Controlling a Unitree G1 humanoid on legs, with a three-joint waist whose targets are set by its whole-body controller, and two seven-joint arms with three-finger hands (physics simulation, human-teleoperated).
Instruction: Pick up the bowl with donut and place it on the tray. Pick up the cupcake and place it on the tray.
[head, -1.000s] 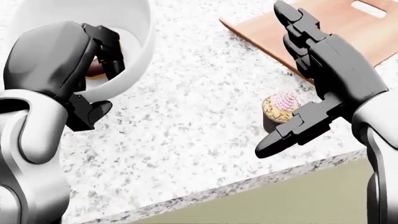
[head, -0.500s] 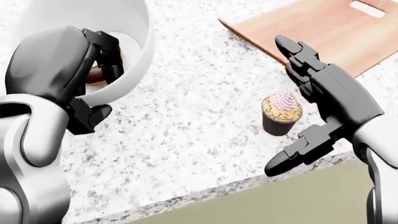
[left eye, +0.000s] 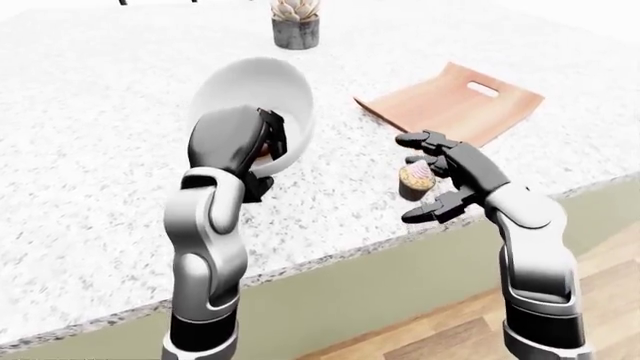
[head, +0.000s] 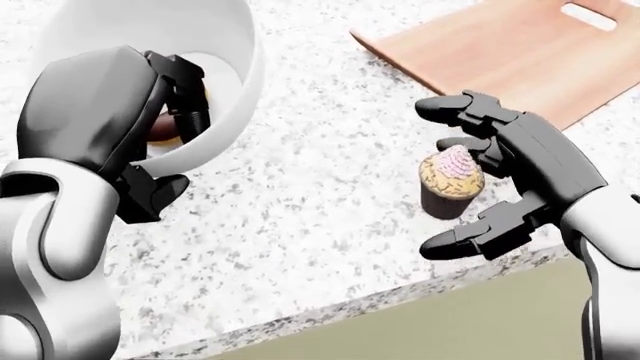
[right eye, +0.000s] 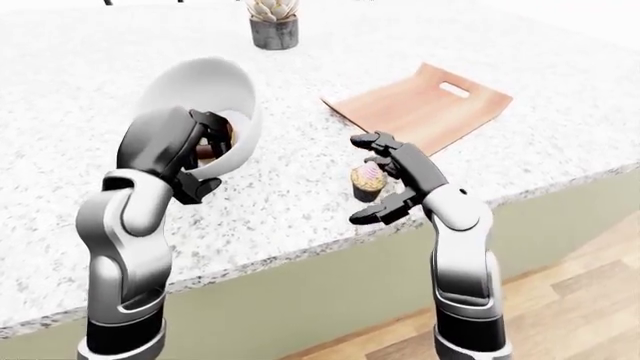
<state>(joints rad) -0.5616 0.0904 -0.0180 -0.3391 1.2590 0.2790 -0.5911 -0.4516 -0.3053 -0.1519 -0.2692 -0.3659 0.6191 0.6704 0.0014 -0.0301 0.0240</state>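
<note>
The head view looks steeply down, close over the table. Both eye views look from higher and farther off, sharing the same table, tray and far potted plant.

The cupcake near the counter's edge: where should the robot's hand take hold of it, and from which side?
Probably by the dark wrapper, low on the cupcake, coming from the head view's right, where the open right hand already stands about it. It sits upright, its pink frosting is soft, and the wrapper's straight sides give the fingers and thumb firm faces. The tray lies above.
</note>
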